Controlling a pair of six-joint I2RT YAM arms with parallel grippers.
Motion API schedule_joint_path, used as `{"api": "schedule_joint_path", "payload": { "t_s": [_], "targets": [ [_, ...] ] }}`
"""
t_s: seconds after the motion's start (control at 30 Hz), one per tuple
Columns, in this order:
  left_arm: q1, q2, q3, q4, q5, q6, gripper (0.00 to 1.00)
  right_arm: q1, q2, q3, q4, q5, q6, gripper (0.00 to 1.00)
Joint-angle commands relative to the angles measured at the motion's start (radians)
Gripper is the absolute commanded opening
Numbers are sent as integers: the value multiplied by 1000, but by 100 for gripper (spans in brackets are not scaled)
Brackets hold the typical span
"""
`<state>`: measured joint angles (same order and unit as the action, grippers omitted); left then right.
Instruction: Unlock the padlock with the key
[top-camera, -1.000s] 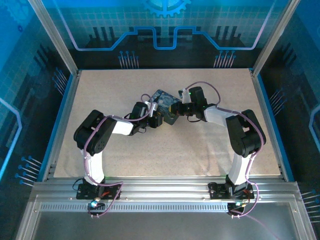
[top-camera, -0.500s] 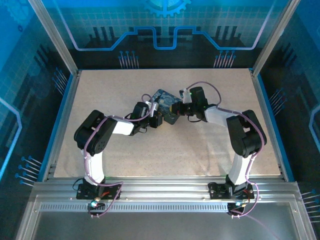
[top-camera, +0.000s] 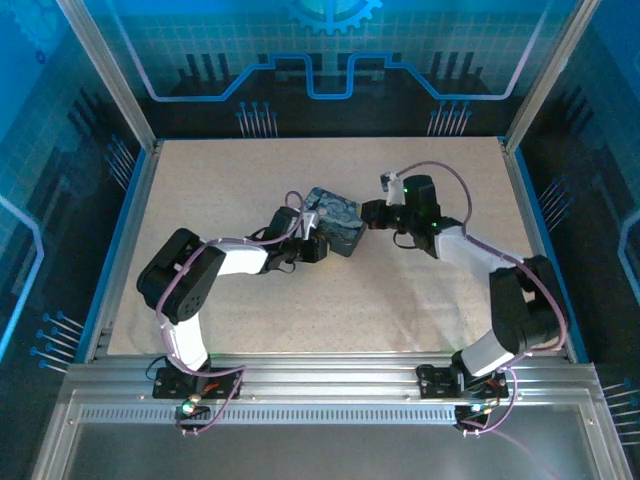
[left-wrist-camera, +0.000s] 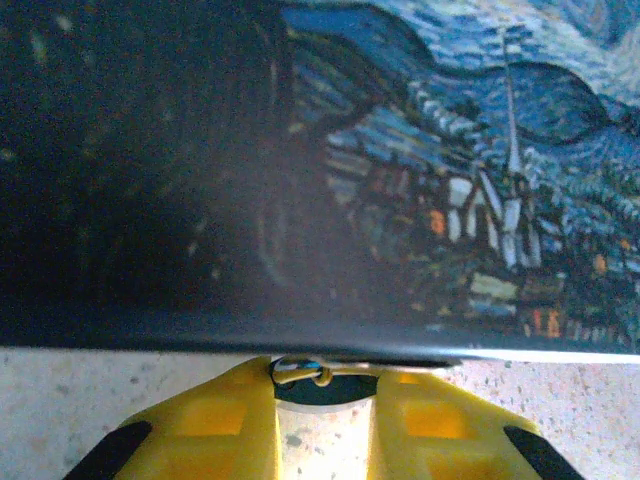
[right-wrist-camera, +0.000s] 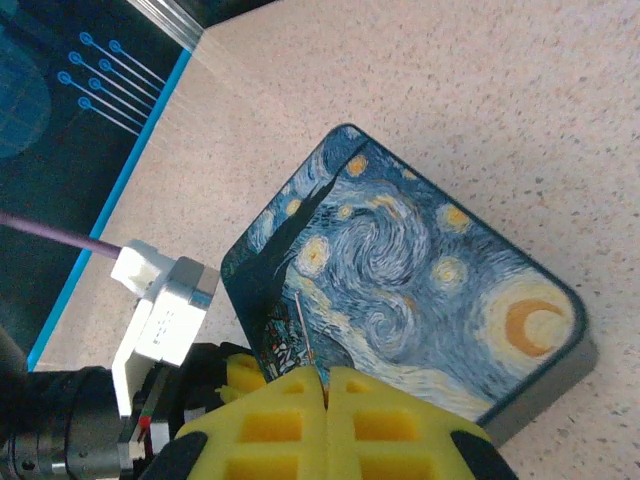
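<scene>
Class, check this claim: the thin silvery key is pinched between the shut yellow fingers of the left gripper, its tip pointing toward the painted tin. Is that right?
Not quite. The key is pinched between the shut yellow fingers of the right gripper, not the left, its tip pointing toward the painted tin. The right wrist view shows it.

Robot lab cell: I'm bolted to a slotted aluminium rail (top-camera: 330, 385), framed by aluminium posts (top-camera: 105, 70), blue circuit-print panels (top-camera: 330, 60) around a speckled beige surface (top-camera: 350, 300).
</scene>
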<state>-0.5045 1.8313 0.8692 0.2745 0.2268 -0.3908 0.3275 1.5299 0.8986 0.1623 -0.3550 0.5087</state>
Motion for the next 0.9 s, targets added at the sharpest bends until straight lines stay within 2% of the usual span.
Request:
{"api": "schedule_joint_path", "payload": {
  "t_s": [0.0,0.13,0.23,0.33,0.47,0.73,0.87],
  "targets": [
    [-6,-45,36,-93,42,-91,13,-1,-77,-96,44,23,-58,0],
    [-12,-56,64,-157,78,-154,12,18,-176,-200,79,43,-104,0],
    [-14,-63,78,-196,94,-197,16,38,-234,-250,79,49,-147,0],
    [-16,-73,78,-211,108,-229,11,71,-283,-298,92,68,-174,0],
    [-17,-86,79,-228,112,-260,10,141,-337,-378,139,123,-212,0],
    [-17,-94,83,-220,137,-334,10,294,-355,-495,230,267,-257,0],
    [-18,-95,93,-224,151,-369,9,322,-301,-518,288,290,-275,0]
  ]
}}
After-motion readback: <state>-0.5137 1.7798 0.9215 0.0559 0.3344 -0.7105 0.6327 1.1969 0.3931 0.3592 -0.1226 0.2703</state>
